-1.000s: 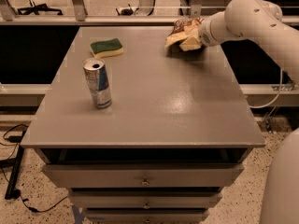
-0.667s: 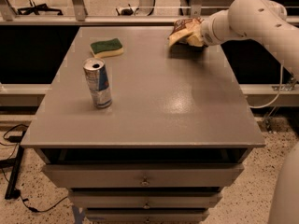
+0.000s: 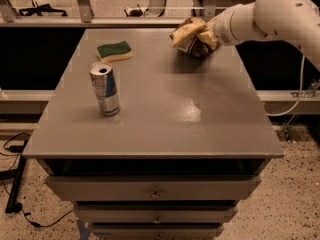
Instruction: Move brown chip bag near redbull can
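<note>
Item: brown chip bag (image 3: 189,33). We are holding it pinched in the tool (image 3: 210,35), hanging just above the worktop's (image 3: 200,114) far right corner, raised, we judge, for carrying clear.
Redbull can (image 3: 105,89): standing upright, well apart, front left.
Sponge (image 3: 115,51): lying behind the can.
The grey worktop is topping drawers (image 3: 155,189); speckled floor (image 3: 295,204).

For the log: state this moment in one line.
claw: far right, gripping brown chip bag | redbull can: upright, left front | sponge: far left
</note>
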Controlling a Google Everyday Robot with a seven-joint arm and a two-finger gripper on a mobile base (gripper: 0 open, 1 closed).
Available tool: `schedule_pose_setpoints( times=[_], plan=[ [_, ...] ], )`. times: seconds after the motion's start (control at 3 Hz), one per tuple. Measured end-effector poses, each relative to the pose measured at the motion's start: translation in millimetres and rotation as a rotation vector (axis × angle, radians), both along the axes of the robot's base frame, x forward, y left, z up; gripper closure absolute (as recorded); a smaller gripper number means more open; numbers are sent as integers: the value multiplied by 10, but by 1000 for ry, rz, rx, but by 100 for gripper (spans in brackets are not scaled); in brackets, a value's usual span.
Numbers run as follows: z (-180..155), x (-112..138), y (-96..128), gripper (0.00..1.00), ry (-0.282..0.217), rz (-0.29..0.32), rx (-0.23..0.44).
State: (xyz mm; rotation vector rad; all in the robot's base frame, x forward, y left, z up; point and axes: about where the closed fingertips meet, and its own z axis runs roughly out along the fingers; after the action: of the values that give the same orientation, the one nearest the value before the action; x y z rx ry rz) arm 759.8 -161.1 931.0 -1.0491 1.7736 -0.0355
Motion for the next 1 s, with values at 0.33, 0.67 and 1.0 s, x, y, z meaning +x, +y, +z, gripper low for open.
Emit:
schedule_pose_setpoints(
  times=[0.33,0.67,1.0],
  plan=[
    [271,-422,364,100,-54,240,-15],
    [307,-706,572,100,-76,415,-79],
    [307,-706,572,100,-76,415,-79]
  ],
)
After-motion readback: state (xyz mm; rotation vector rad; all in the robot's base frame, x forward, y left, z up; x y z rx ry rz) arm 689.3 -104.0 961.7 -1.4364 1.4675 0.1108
